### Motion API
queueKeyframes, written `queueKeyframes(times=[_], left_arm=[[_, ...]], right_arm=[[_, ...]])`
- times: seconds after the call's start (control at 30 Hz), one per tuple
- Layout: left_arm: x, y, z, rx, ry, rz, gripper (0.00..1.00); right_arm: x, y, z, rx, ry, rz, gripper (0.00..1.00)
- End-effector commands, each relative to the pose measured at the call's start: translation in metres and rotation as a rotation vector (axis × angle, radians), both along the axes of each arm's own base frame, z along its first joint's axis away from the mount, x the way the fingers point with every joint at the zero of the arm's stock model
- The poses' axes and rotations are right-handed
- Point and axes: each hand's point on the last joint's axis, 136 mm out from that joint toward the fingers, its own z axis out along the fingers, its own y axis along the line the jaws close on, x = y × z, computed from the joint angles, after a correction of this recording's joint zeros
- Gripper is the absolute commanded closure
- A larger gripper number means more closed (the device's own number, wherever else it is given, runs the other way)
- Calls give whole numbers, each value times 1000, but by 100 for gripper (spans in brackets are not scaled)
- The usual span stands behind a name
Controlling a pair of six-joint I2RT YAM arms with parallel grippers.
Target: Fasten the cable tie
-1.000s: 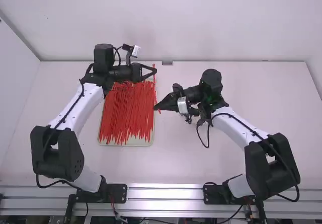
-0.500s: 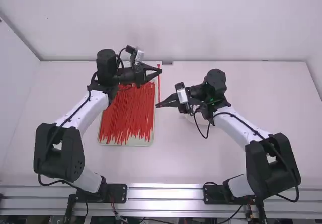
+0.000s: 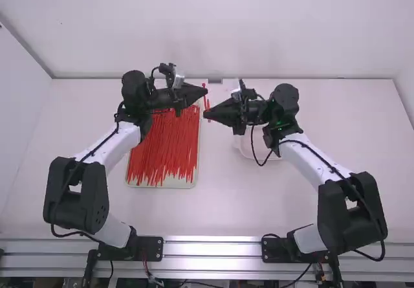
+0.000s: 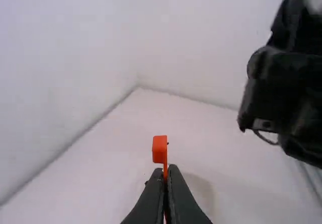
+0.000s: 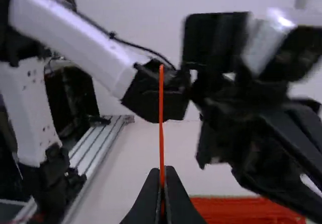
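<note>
A single red cable tie (image 3: 206, 101) hangs upright above the far right corner of the pile, held by both grippers. My left gripper (image 3: 204, 92) is shut on it just below its square head (image 4: 159, 149). My right gripper (image 3: 207, 113) is shut on the strap (image 5: 161, 113) lower down, coming from the right. In the right wrist view the strap rises straight from my right gripper (image 5: 162, 176), with the left gripper's black body (image 5: 241, 103) close behind it. In the left wrist view my left gripper (image 4: 165, 176) pinches the tie, and the right gripper's dark bulk (image 4: 284, 98) looms beside it.
A thick pile of red cable ties (image 3: 165, 142) lies on a beige board (image 3: 187, 183) left of centre. A white container (image 3: 249, 149) stands under the right arm's forearm. A back wall runs behind both grippers.
The right gripper has risen and swung toward the back, closing in on the left gripper along the tie. The left gripper has shifted slightly right with the tie's head.
</note>
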Motion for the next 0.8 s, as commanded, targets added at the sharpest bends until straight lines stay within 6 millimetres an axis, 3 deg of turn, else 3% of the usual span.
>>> queueKeyframes(times=[0.0, 0.23, 0.77], left_arm=[[-3, 5, 5, 4, -91, -7, 98], [-24, 0, 28, 41, -448, -82, 98], [-40, -3, 23, 72, -556, -170, 98]], right_arm=[[6, -8, 17, 7, 135, -33, 100], [-2, 4, 4, -34, 268, 8, 100], [-3, 20, -4, -53, 371, -9, 100]])
